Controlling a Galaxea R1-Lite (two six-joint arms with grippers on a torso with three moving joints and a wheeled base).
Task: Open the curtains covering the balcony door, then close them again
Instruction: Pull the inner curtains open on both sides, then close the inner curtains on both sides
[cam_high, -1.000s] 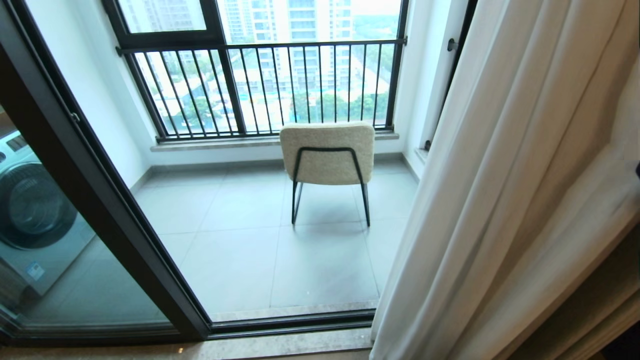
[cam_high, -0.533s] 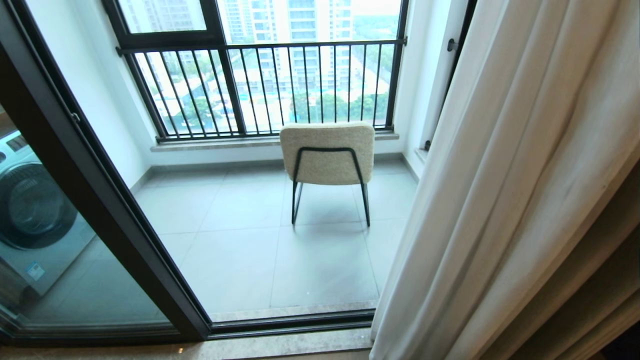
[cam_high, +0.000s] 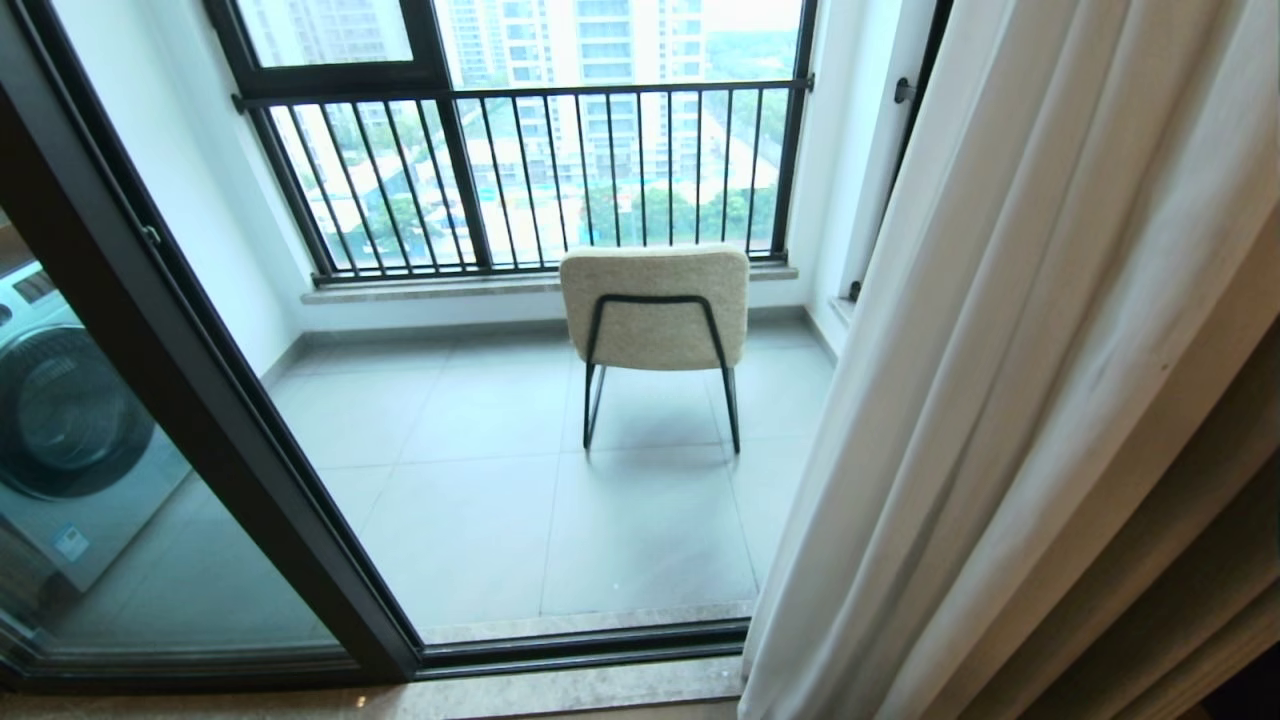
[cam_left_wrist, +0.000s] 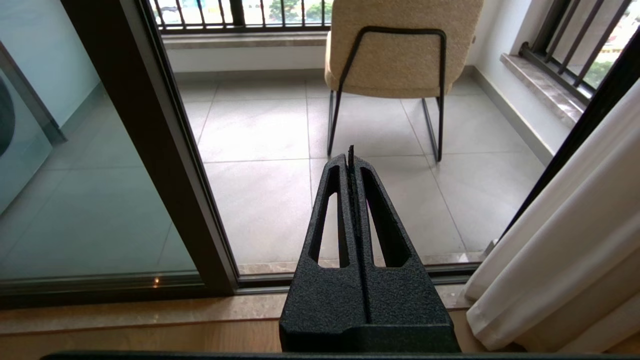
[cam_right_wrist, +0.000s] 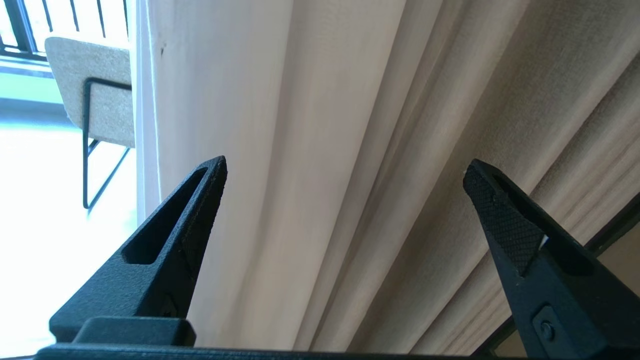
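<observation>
1. Two fingers of the right gripper (cam_right_wrist: 345, 167) stand wide apart, holding nothing, facing the curtains (cam_high: 1010, 400).
2. Left gripper (cam_left_wrist: 350, 155) is pressed shut, empty.
3. Curtains hang bunched right of the balcony door (cam_high: 190, 400).

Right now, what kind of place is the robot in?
Likely a high-rise apartment, at the doorway to an enclosed balcony: a sliding balcony door, a railing window overlooking tower blocks, a chair on the tiles and a washing machine behind the glass.
</observation>
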